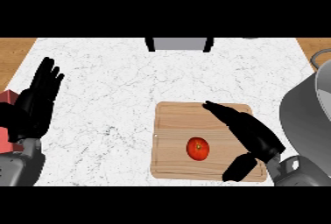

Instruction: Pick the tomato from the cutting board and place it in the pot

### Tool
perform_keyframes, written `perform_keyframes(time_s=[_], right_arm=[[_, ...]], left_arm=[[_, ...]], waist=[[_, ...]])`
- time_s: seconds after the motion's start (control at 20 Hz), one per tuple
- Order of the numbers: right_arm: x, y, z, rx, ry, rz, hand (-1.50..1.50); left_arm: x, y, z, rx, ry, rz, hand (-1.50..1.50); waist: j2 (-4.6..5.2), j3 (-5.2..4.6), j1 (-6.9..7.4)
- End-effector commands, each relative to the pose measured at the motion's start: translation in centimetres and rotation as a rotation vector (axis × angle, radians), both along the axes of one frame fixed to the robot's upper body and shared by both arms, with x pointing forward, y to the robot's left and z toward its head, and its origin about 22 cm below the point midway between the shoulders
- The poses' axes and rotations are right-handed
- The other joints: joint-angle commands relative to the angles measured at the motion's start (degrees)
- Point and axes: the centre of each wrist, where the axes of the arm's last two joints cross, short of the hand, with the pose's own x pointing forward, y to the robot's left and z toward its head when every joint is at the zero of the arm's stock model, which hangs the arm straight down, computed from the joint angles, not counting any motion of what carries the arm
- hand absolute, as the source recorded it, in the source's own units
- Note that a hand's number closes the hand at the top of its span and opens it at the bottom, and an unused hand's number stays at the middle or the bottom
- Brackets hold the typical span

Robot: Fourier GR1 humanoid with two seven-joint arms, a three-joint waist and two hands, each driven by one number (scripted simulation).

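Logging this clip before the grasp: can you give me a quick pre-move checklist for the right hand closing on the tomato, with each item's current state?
1. Tomato on the cutting board, unobstructed: ok.
2. Right hand open, fingers straight, holding nothing: ok.
3. Right hand around the tomato: not ok; it lies over the board beside the tomato, apart from it.
4. Pot in view at the right edge: ok; whether its opening is free, cannot tell, it is cut off by the edge.
5. Left hand out of the way, open and resting at the left edge: ok.
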Motion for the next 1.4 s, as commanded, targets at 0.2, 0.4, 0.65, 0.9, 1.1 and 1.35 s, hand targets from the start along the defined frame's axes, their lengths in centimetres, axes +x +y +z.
perform_keyframes(time_s=[0.2,0.4,0.65,0.9,1.1,1.35], right_arm=[[-0.9,5.3,0.1,-0.041,0.066,-0.012,-1.50],[-0.8,5.2,-0.5,-0.082,0.084,-0.009,-1.50],[-1.3,3.9,-2.5,-0.172,0.102,-0.063,-1.50],[0.4,6.0,-5.1,-0.172,0.111,-0.066,-1.50],[-0.3,5.4,-5.5,-0.174,0.125,-0.060,-1.50],[1.0,4.2,-7.8,-0.198,0.106,-0.072,-1.50]], left_arm=[[-0.6,3.1,-0.4,-0.004,-0.016,0.019,0.00],[0.5,0.9,0.8,-0.002,-0.016,0.023,0.00],[0.6,0.5,0.6,-0.018,-0.007,0.004,0.00],[-1.0,0.0,-0.4,-0.005,-0.006,0.007,0.00],[-0.7,0.4,-1.1,-0.008,-0.012,0.012,0.00],[-1.0,-0.3,-2.0,0.001,-0.007,0.018,0.00]], waist=[[0.05,0.08,-0.18],[0.06,0.10,-0.32],[0.06,0.11,-0.41],[0.08,0.11,-0.14],[0.07,0.11,-0.29],[0.10,0.11,-0.23]])
